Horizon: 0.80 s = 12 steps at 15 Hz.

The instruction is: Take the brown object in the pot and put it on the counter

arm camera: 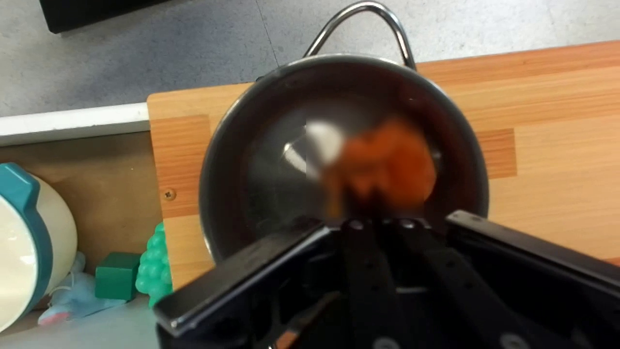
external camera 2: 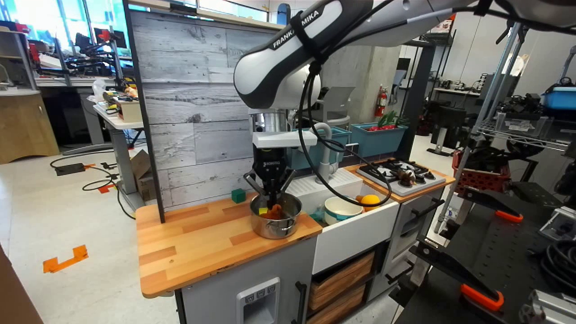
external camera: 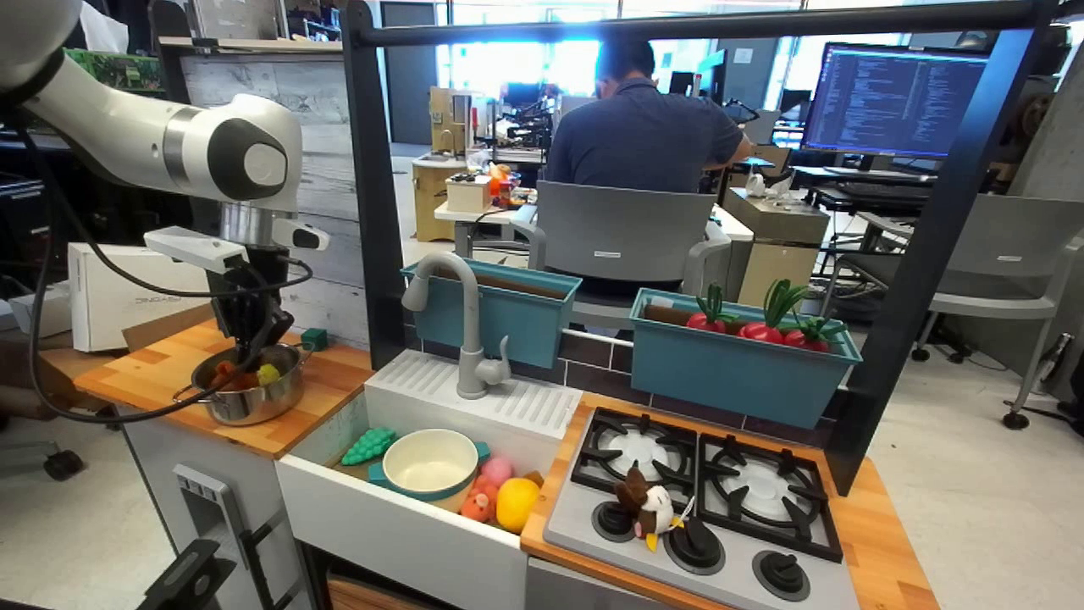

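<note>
Above, a white-and-black jointed robot arm [external camera 2: 274, 67] hangs over a flat, light orange-tan wooden counter [external camera 2: 198, 254]. Its black, two-fingered gripper [external camera 2: 272, 205] points down into a round, shallow, shiny silver metal pot [external camera 2: 268, 228], fingers close together; blur there means I cannot tell whether they pinch anything. A small, reddish-brown lump [arm camera: 387, 165] shows inside the pot, right by the fingertips.

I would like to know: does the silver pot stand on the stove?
No, in an exterior view the silver pot stands on the wooden counter, with the sink between it and the stove.
</note>
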Tool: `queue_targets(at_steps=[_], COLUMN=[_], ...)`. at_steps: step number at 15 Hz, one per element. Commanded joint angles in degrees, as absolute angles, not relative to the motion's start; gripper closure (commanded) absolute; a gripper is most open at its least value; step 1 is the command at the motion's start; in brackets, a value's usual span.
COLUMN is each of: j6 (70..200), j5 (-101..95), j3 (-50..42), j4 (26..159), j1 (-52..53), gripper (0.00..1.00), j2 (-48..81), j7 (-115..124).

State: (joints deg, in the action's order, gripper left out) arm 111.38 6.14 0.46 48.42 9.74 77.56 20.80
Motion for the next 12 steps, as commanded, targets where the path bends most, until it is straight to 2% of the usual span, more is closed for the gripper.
queue_targets(at_steps=[1, 12], j6=[110.06, 118.88], j5=[6.85, 7.51], j3=[1.48, 3.75], j4=[48.9, 60.82], j1=[8.85, 8.6], gripper=[0.99, 0.99], j2=[75.21, 62.48], j7=[19.03, 12.38])
